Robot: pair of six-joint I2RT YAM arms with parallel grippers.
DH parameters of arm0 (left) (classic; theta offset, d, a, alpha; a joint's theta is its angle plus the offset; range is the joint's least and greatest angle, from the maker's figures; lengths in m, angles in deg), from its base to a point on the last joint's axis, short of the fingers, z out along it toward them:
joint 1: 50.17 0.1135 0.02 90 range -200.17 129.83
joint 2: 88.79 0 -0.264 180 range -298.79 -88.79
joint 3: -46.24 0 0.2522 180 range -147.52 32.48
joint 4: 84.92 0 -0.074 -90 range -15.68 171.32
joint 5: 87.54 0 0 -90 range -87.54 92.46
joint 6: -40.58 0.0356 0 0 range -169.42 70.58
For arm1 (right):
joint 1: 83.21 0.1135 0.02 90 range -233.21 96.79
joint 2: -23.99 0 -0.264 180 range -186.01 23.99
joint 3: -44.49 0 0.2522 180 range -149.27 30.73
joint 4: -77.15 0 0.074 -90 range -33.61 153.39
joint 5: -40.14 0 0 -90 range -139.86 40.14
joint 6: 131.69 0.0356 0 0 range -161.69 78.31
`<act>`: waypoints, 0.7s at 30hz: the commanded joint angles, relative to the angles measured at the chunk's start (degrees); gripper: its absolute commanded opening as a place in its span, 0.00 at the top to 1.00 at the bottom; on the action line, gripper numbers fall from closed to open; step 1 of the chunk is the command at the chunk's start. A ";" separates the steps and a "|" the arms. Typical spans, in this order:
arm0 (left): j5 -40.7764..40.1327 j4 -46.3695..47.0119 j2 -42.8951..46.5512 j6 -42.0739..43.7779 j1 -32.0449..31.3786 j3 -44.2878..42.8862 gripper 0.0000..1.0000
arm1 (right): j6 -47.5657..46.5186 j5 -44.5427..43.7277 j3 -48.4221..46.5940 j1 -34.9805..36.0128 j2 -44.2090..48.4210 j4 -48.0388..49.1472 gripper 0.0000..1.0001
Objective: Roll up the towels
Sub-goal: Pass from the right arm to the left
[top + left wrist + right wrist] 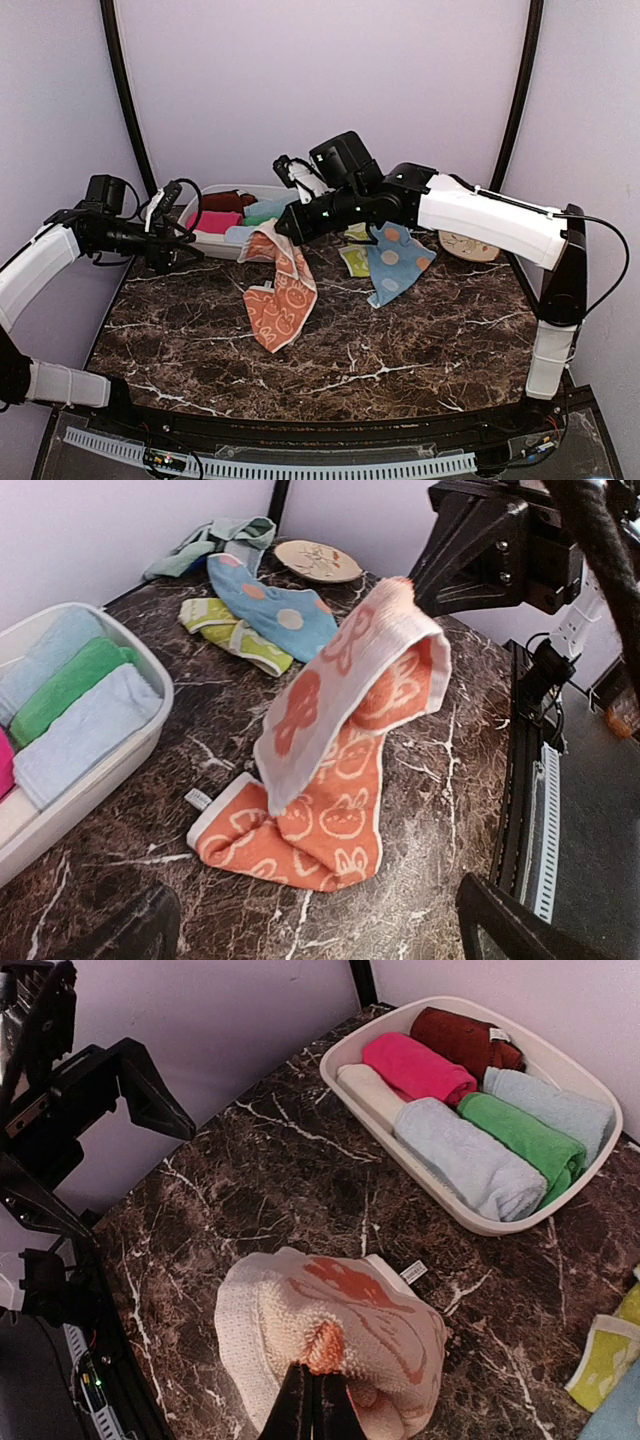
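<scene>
My right gripper [284, 228] is shut on the top fold of a peach-orange towel [281, 292] with bunny prints. The towel hangs from it, and its lower end lies crumpled on the marble table. The right wrist view shows the closed fingertips [318, 1388] pinching the cloth [330, 1325]. In the left wrist view the towel [340, 770] drapes from the right gripper [425, 588]. My left gripper [178, 232] is open and empty, hovering left of the towel by the tub. A light-blue spotted towel [398, 262] and a yellow-green one [355, 262] lie flat at the back right.
A white oval tub [212, 246] at the back left holds several rolled towels [470, 1155]. A mint towel [215, 535] lies crumpled by the back wall. A round beige disc [468, 246] sits at the far right. Black frame posts stand at the back corners.
</scene>
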 commanded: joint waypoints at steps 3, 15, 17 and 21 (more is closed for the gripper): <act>0.00 -1.87 -0.16 5.59 -5.07 -0.74 0.01 | 0.72 8.06 -1.13 1.00 -0.57 4.33 1.00; -0.45 -1.39 -4.58 10.10 -9.98 -0.03 0.05 | 2.65 16.43 -3.14 1.00 -2.96 7.35 1.00; -0.53 -1.01 -4.71 10.43 -10.83 0.92 0.10 | 2.93 17.08 -3.30 1.00 -3.19 8.00 1.00; -1.50 0.25 -4.54 11.23 -11.39 2.55 0.34 | 3.62 18.32 -3.17 1.00 -3.29 9.11 1.00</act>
